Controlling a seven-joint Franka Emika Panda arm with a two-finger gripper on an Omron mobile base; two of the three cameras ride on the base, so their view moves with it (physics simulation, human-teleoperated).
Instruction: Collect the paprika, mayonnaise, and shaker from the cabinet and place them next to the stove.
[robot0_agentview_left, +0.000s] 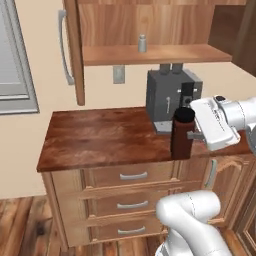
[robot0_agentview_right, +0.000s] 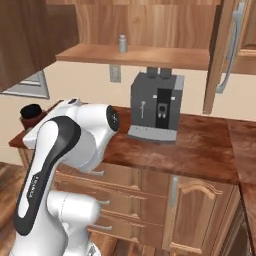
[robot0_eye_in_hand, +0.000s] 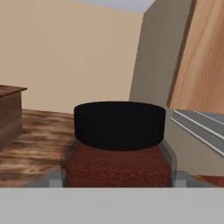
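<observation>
One bottle, the paprika (robot0_agentview_left: 182, 132), stands upright between the fingers of the gripper (robot0_agentview_left: 192, 135), which is clamped on its red-brown body just below the black cap; in the hand view the cap sits centred above the fingertips, the long axis vertical. Its base appears to meet the bench (robot0_agentview_left: 100, 137) at the front edge, though contact cannot be confirmed. Beyond the gripper stands a grey coffee machine (robot0_agentview_left: 167, 97). Farthest, above and behind, the shaker (robot0_agentview_left: 142, 43) waits on the cabinet (robot0_agentview_left: 155, 54) shelf.
</observation>
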